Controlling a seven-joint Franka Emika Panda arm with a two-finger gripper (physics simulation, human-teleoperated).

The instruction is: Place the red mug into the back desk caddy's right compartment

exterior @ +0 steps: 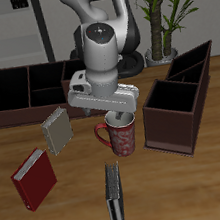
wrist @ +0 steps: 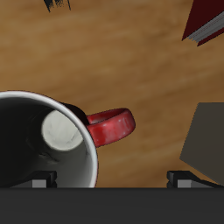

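Note:
The red mug [exterior: 122, 135] with pale dots stands upright on the table, its loop handle [wrist: 112, 127] pointing toward the grey book. My gripper [exterior: 118, 115] hangs directly above the mug's rim, open and holding nothing; in the wrist view the gripper [wrist: 114, 182] has its fingers spread wide, with the mug's white inside [wrist: 48, 131] below. The back desk caddy [exterior: 32, 107], long, low and dark maroon, lies at the table's back. Its right compartment [exterior: 9, 90], the big square end cell, is empty.
A shorter dark caddy [exterior: 183, 110] with a slanted end stands close beside the mug. A grey book [exterior: 57, 131] [wrist: 206, 144], a red book [exterior: 34, 178] [wrist: 206, 22] and a dark book [exterior: 116, 195] lie on the table. A potted plant [exterior: 162, 12] stands behind.

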